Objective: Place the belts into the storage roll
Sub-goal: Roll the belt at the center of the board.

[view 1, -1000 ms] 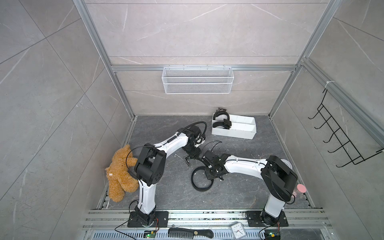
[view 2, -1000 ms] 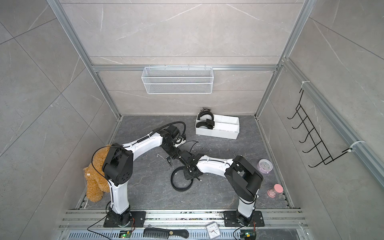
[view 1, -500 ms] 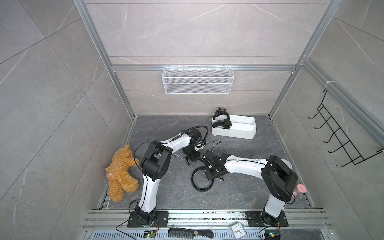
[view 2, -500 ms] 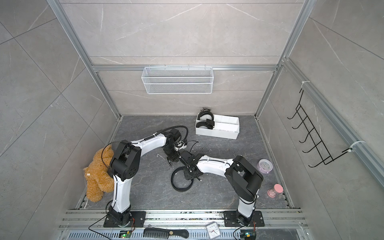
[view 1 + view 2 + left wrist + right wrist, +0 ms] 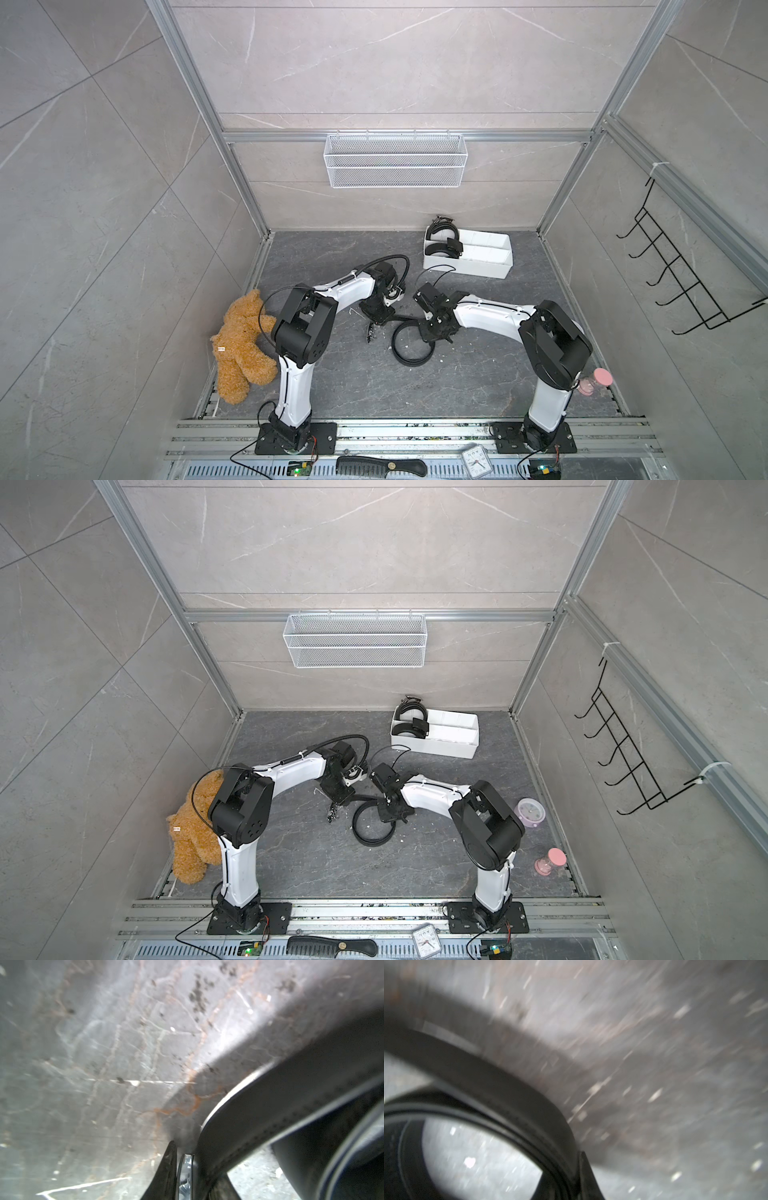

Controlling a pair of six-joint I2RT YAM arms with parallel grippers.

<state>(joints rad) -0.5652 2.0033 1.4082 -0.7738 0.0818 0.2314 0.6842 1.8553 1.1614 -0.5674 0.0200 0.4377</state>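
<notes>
Black coiled belts [image 5: 442, 249], two, sit in the white tray [image 5: 478, 270], end compartments: done. Third belt [image 5: 409, 363] lies looped on the bench [image 5: 457, 395], apart from tray. Right fingers [image 5: 588, 1178] pinch it; left fingers [image 5: 166, 1176] at its strap, cannot tell whether gripping. Stowing remains

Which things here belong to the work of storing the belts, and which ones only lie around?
For the job:
- loose belt on the floor
- coiled belts, two, in the tray
- tray

Lying about:
- teddy bear
- wire basket
- hook rack
- comb
- square clock
- purple clock
- hourglass
</notes>
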